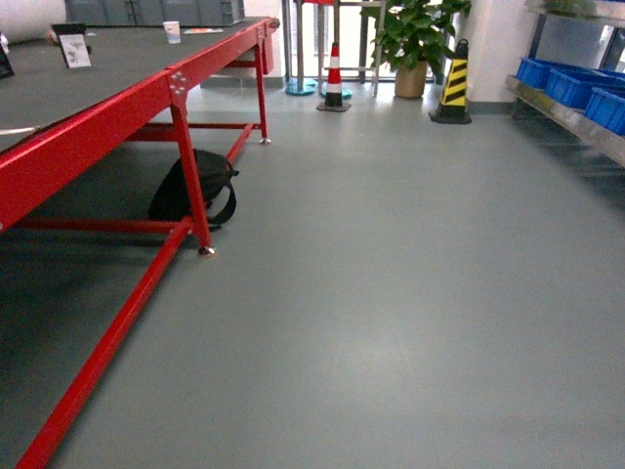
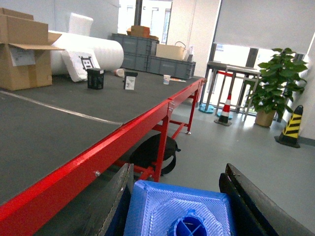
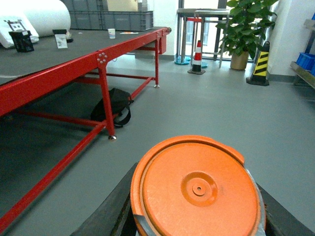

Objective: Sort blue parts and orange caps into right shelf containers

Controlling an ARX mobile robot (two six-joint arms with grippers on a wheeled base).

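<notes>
A blue part (image 2: 179,211), a square ribbed plastic piece with a round hub, fills the bottom of the left wrist view. My left gripper (image 2: 178,177) is shut on it, one dark finger on each side. The right wrist view shows an orange cap (image 3: 197,189), flat round top toward the camera, with my right gripper (image 3: 197,191) shut on it. Blue crates (image 1: 571,83), the right shelf containers, stand on a metal shelf at the far right, also in the right wrist view as blue crates (image 3: 305,59). Neither gripper appears in the head view.
A long red-framed table (image 1: 117,107) with a dark top runs along the left, a black backpack (image 1: 195,188) under it. A red-and-white cone (image 1: 334,78), a yellow-and-black cone (image 1: 454,83) and a potted plant (image 1: 415,39) stand at the back. Grey floor lies between table and shelf.
</notes>
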